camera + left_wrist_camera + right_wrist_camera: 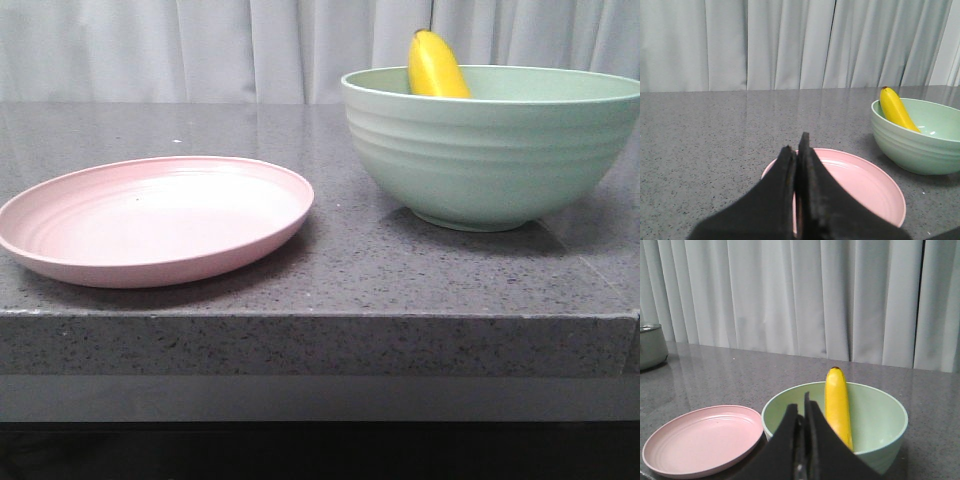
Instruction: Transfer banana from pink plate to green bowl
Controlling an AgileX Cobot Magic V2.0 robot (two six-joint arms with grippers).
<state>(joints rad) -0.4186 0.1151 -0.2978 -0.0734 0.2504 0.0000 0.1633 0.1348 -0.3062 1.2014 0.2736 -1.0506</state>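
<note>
Banana (437, 66) in green bowl (495, 150), near desk's right edge. Pink plate (150, 220) bare. Job looks done. Left gripper (797, 150), right gripper (801, 409) closed, holding nothing.

The speckled grey stone bench (330, 265) looks smooth and a bit shiny. The round pale pink plastic plate (150, 215) and ridged mint-green plastic bowl (490, 150) look matt. The yellow banana (436, 68) has smooth, glossy skin.
</note>
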